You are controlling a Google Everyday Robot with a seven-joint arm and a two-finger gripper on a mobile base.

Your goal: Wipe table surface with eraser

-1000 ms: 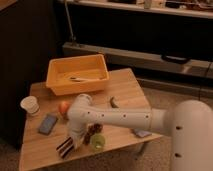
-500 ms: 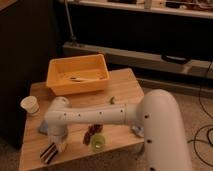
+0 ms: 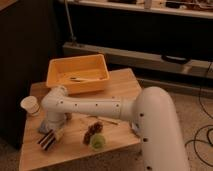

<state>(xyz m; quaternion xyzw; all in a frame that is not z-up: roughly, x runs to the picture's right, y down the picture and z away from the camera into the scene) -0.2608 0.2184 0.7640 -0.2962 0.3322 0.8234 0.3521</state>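
Note:
The eraser [image 3: 47, 140], a small block with dark, white and reddish stripes, rests on the table surface [image 3: 75, 155] near its front left. My gripper [image 3: 52, 131] comes down onto the eraser from above and is shut on it, pressing it against the light-brown wood. The white arm [image 3: 95, 107] reaches in from the lower right across the middle of the table and hides the wood under it.
An orange bin [image 3: 77, 72] with a few utensils stands at the back of the table. A white cup [image 3: 31, 106] is at the left edge. A dark bunch of grapes [image 3: 92, 131] and a green object [image 3: 97, 142] lie right of the eraser. A blue-grey pad [image 3: 46, 123] lies behind it.
The gripper has dragged the eraser leftward across the front of the table, then slightly back away from the front edge. The arm has swung left with it.

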